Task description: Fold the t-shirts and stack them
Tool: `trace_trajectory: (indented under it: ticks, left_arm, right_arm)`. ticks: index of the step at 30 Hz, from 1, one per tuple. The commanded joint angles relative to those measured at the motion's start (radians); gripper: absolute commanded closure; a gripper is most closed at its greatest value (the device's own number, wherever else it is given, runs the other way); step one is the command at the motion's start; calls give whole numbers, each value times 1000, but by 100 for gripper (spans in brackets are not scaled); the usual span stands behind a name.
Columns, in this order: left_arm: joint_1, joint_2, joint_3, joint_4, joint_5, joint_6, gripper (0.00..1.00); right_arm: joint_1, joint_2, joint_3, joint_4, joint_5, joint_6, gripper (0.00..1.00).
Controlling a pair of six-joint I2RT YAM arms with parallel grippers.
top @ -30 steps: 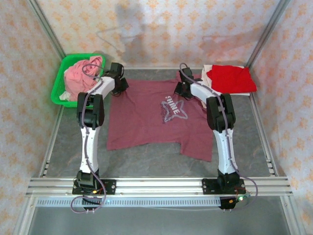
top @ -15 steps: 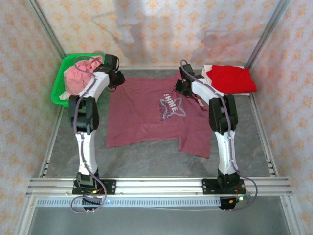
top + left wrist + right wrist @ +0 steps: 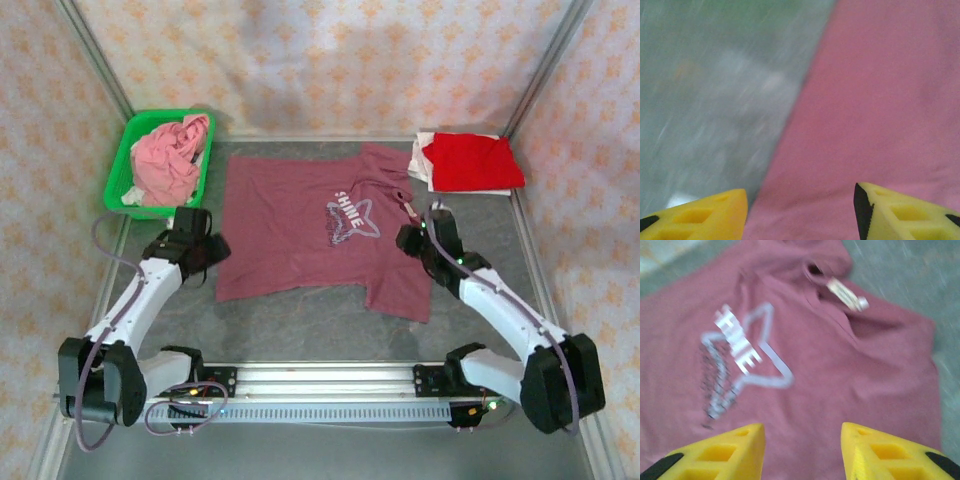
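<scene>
On the counter, risks rucking the spread maroon t-shirt through uneven pinches. Hovers at its left edge with the left tool parted, empty; at its right edge with the right tool likewise. May snag its neck label.

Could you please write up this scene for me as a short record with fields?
Maroon t-shirt: spread flat on the table, print up, unfolded
Folded stack: red t-shirt on a white t-shirt, far right corner
Basket: green, far left, holding a crumpled pink t-shirt
Left claw: open, over the maroon shirt's left edge
Right claw: open, over its right side, holding nothing
</scene>
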Motion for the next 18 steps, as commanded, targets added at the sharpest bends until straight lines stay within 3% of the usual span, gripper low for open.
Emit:
trace_trajectory:
  ticks: [1,10,18]
  left_arm:
    - [13,-64,-52,-135,73,-76,40]
    - [10,-24,-169,-93,111,-137,41]
    - [10,67,-164,-22,113,-114,43]
  right_arm:
    - [0,-60,-48,62,9,-10,55]
    - [2,32,-103,156,57,-19,54]
    - [1,100,-76,168,64,-32,54]
